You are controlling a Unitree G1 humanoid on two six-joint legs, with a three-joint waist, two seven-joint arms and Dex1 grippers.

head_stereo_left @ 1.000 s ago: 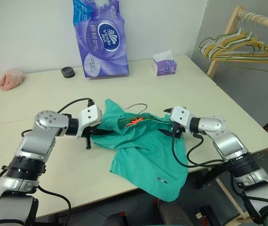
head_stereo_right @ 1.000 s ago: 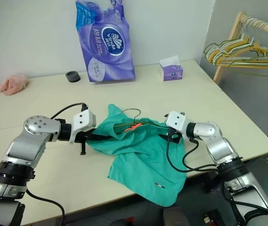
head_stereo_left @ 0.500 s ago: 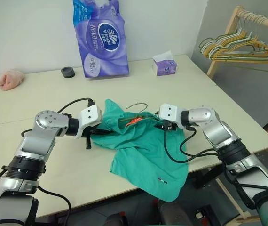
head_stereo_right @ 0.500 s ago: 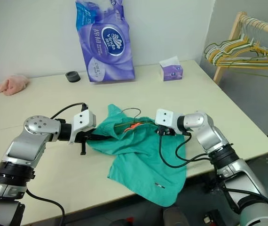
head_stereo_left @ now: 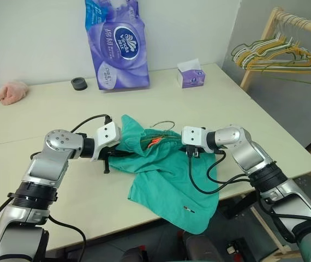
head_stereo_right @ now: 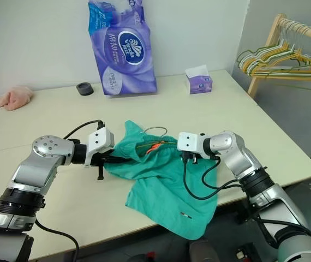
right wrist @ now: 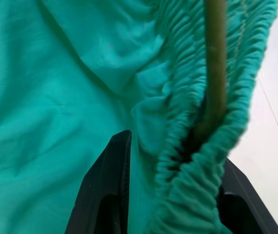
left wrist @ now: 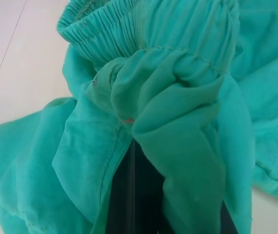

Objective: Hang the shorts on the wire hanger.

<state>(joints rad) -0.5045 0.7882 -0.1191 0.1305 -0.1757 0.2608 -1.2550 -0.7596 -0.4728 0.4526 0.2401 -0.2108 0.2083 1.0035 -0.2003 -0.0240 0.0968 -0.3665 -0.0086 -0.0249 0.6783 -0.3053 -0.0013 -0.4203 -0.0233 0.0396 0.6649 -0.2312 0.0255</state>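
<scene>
Both grippers, left (head_stereo_left: 113, 154) and right (head_stereo_left: 184, 148), pinch the shorts (head_stereo_left: 169, 180) on the table (head_stereo_left: 52, 109) — a tug could slip cloth off the wire hanger (head_stereo_left: 161, 129) threaded inside.

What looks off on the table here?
The teal-green cloth shorts lie bunched, one leg drooping over the table's near edge. The thin olive-green wire hanger sits mostly buried in the waistband, just its hook poking out. A small pink cloth lies crumpled at the far corner.

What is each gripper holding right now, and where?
Left gripper: shorts, bunched cloth below the waistband. Right gripper: the shorts' waistband, beside the wire hanger.
</scene>
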